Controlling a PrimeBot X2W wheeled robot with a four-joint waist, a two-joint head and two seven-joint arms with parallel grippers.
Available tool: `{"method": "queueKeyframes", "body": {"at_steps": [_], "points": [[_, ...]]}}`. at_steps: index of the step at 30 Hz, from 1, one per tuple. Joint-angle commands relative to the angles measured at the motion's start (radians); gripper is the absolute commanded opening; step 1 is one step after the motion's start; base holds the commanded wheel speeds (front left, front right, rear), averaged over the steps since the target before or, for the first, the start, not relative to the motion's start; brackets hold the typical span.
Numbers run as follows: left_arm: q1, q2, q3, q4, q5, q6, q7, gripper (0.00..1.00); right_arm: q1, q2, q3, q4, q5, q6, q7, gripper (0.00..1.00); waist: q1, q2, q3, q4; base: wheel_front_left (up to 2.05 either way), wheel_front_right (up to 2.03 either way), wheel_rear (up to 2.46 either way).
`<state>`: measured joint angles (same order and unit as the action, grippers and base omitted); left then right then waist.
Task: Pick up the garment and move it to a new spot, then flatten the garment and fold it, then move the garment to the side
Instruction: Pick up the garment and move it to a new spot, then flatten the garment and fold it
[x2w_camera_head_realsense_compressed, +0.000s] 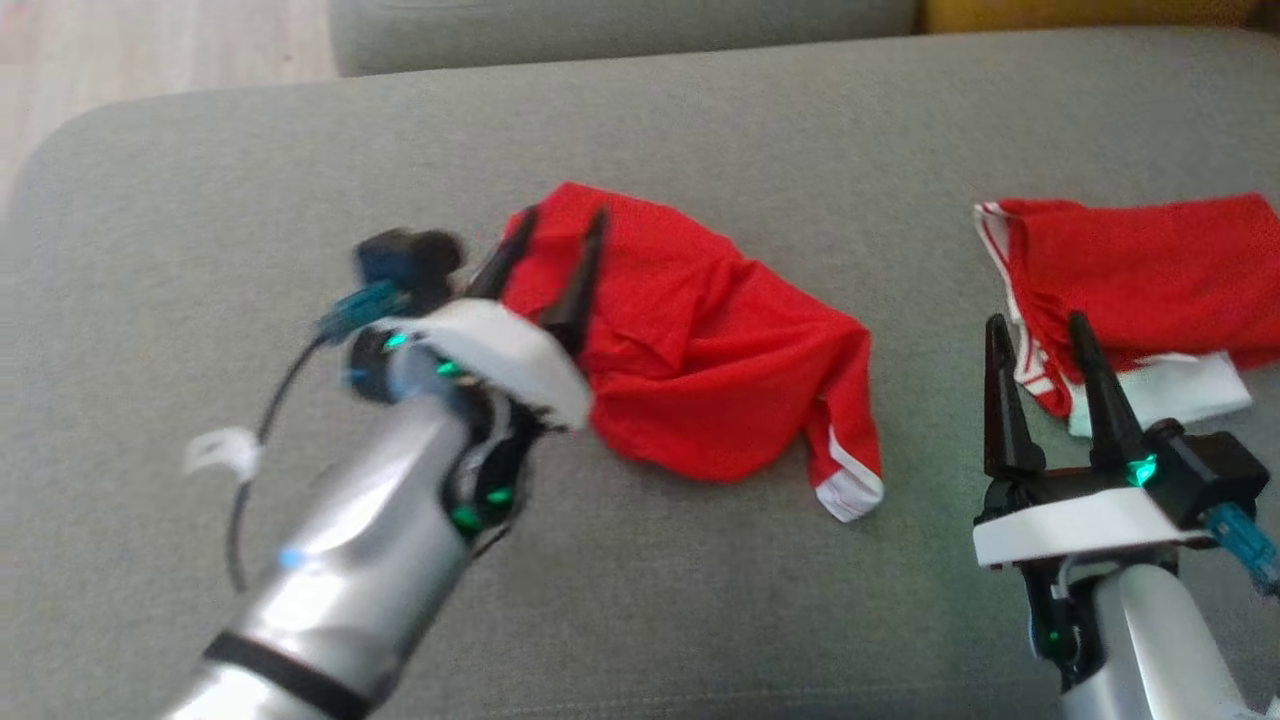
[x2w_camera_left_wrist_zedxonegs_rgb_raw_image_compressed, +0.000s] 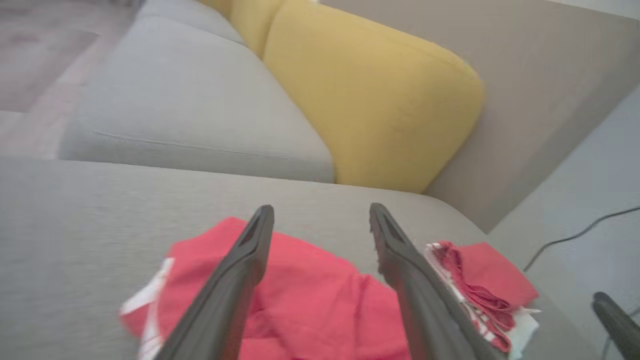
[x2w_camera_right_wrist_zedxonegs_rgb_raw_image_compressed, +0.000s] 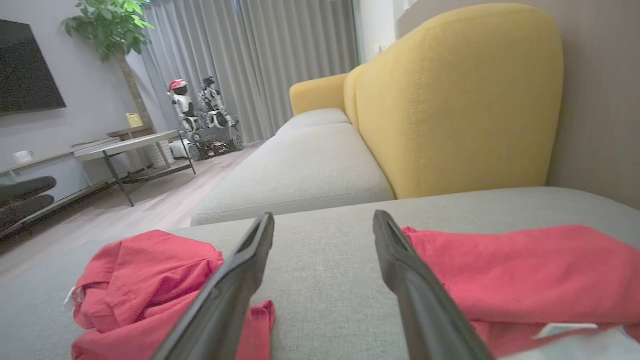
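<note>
- the red garment (x2w_camera_head_realsense_compressed: 720, 340) lies crumpled near the middle of the grey seat cushion (x2w_camera_head_realsense_compressed: 640, 120), with a white-trimmed corner at its near right end.
- the left gripper (x2w_camera_head_realsense_compressed: 562, 217) is over the garment's left part, its two dark fingers spread apart with nothing pinched between them.
- in the head view its fingertips reach about to the cloth's far edge.
- in the left wrist view, both fingers of the left gripper (x2w_camera_left_wrist_zedxonegs_rgb_raw_image_compressed: 321, 210) cross over the red garment (x2w_camera_left_wrist_zedxonegs_rgb_raw_image_compressed: 310, 300), and bare cushion shows between the tips.
- i cannot tell whether the fingers touch the cloth.
- the right gripper (x2w_camera_head_realsense_compressed: 1037, 325) stands to the right of the garment, jaws wide and empty, with bare cushion between it and the cloth.
- a second red piece (x2w_camera_head_realsense_compressed: 1150, 270) with white stripes lies at the cushion's right edge, just beyond the right gripper's fingertips.
- in the right wrist view, the right gripper (x2w_camera_right_wrist_zedxonegs_rgb_raw_image_compressed: 323, 216) frames bare cushion, with the red garment (x2w_camera_right_wrist_zedxonegs_rgb_raw_image_compressed: 135, 270) at lower left and the second red piece (x2w_camera_right_wrist_zedxonegs_rgb_raw_image_compressed: 525, 270) at lower right.
- a yellow backrest (x2w_camera_right_wrist_zedxonegs_rgb_raw_image_compressed: 450, 100) rises behind the cushion.
</note>
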<state>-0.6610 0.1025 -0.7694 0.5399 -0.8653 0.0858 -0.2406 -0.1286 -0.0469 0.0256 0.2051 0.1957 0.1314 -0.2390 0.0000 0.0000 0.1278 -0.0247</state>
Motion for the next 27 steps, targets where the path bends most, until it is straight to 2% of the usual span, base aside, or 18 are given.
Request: {"method": "queueKeyframes", "body": {"at_steps": [1, 6, 11, 15, 20, 27], "points": [[0.017, 0.053, 0.064, -0.039, 0.002, -0.007, -0.015, 1.0, 0.004, -0.003, 0.022, -0.03, -0.01, -0.001, -0.003, 1.0, 0.0, 0.0, -0.026, 0.036, 0.0, 0.0, 0.0], [0.158, 0.124, 0.143, -0.113, 0.031, -0.019, -0.021, 1.0, 0.036, -0.003, 0.02, -0.027, -0.012, -0.001, 0.005, 1.0, 0.0, 0.0, -0.058, 0.086, 0.0, 0.0, 0.0], [0.301, 0.14, 0.213, -0.192, 0.062, -0.039, -0.021, 1.0, 0.053, -0.003, 0.022, -0.028, -0.007, -0.001, 0.009, 1.0, 0.0, 0.0, -0.072, 0.108, 0.0, 0.0, 0.0], [0.4, 0.123, 0.262, -0.228, 0.097, -0.051, -0.021, 1.0, 0.061, -0.003, 0.032, -0.029, -0.006, -0.001, 0.014, 1.0, 0.0, 0.0, -0.082, 0.116, 0.0, 0.0, 0.0], [0.437, 0.082, 0.296, -0.234, 0.132, -0.066, -0.021, 1.0, 0.046, -0.003, 0.067, -0.039, -0.037, -0.001, 0.036, 1.0, 0.0, 0.0, -0.085, 0.124, 0.0, 0.0, 0.0], [0.436, 0.035, 0.321, -0.211, 0.163, -0.095, -0.021, 1.0, -0.085, -0.039, 0.25, -0.03, -0.086, -0.001, 0.172, 1.0, 0.0, 0.0, -0.052, 0.161, 0.0, 0.0, 0.0]]}}
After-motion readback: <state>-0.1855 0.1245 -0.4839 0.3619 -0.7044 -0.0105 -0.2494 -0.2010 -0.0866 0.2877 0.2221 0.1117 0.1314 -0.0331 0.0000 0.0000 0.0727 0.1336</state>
